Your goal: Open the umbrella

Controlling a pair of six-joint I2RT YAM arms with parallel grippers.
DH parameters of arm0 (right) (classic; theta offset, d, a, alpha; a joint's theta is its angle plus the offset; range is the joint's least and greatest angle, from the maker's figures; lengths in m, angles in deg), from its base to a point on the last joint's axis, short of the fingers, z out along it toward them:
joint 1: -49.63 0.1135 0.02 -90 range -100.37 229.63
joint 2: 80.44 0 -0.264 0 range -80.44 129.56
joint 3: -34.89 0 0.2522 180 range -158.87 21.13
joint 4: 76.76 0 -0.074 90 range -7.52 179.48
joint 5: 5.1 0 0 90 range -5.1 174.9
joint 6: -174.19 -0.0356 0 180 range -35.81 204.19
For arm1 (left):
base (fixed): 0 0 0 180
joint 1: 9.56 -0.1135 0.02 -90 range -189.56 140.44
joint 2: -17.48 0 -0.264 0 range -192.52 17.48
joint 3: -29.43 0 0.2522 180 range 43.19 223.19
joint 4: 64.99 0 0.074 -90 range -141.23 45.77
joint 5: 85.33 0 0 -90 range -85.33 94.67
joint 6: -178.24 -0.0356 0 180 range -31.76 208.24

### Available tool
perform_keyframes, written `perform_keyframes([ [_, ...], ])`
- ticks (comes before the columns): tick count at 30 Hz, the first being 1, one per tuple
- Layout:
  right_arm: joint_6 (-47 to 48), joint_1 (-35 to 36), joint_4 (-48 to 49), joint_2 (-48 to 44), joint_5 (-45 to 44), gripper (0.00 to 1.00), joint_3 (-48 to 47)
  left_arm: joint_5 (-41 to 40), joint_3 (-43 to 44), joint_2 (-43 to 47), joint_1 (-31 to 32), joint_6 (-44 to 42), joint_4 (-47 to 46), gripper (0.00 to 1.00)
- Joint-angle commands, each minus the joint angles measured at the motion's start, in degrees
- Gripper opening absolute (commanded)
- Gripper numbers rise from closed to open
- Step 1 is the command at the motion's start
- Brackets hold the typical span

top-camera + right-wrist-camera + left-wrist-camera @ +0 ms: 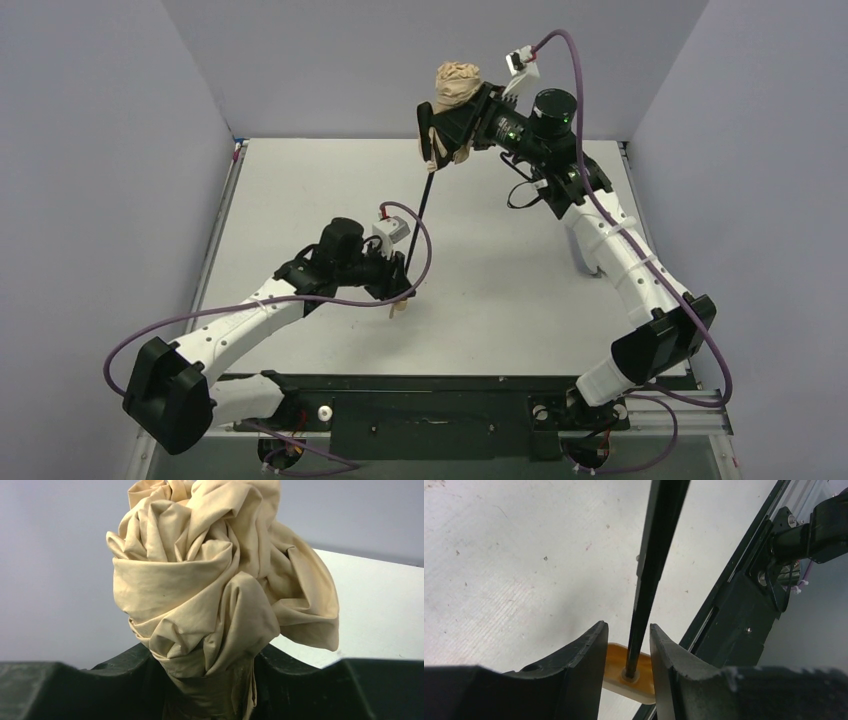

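The umbrella is held up between both arms. Its peach-beige canopy (458, 85) is a crumpled bundle high at the back, and my right gripper (448, 125) is shut on its lower part. In the right wrist view the canopy (215, 580) bulges above my right gripper (210, 655). The thin black shaft (420, 215) slants down to the small beige handle (401, 308) near the table. My left gripper (400, 292) straddles the shaft just above the handle. In the left wrist view the shaft (654, 555) passes between the jaws of my left gripper (628, 627) with a gap on the left side, and the handle (616, 665) lies beyond them. The sleeve is out of view.
The white table (520, 290) has grey walls on three sides. A black rail (430, 400) with the arm bases runs along the near edge, and it also shows in the left wrist view (744, 615). Purple cables loop from both wrists.
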Motion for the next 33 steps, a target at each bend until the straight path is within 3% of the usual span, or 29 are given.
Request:
perform_keyframes([
  [1, -0.89, -1.54, 8.84, 0.31, -1.23, 0.00, -5.55, 1.25, -2.31, 2.59, 1.03, -1.95, 1.83, 0.34],
  [10, 0.04, -4.14, 9.10, 2.44, -1.86, 0.00, -10.89, 1.63, -6.52, 4.38, 3.54, -1.76, 2.59, 0.34],
  [12, 0.22, -4.13, 9.10, 2.32, -1.16, 0.00, -10.60, 0.93, -5.76, 4.76, 3.55, -1.47, 2.04, 0.37],
  [14, 0.30, -3.50, 9.33, 1.60, 0.28, 0.00, -8.95, 0.46, -3.49, 5.30, 2.95, -0.77, 1.24, 0.47],
  [17, 1.39, -2.05, 10.30, 0.18, 4.71, 0.00, -3.74, 3.05, 1.50, 8.13, -2.00, 2.63, -1.08, 0.70],
  [21, 4.38, -0.39, 10.91, -2.49, 10.68, 0.00, 2.27, 15.59, 5.08, 11.58, -13.58, 9.97, -8.04, 0.86],
  [26, 9.29, 1.34, 10.20, -4.52, 16.78, 0.00, 5.86, 24.29, 12.70, 10.77, -23.91, 14.43, -11.47, 0.88],
  [33, 18.30, 6.09, 2.51, -4.62, 24.18, 0.00, 4.34, 25.07, 20.25, 5.99, -26.87, 25.43, -25.34, 0.88],
])
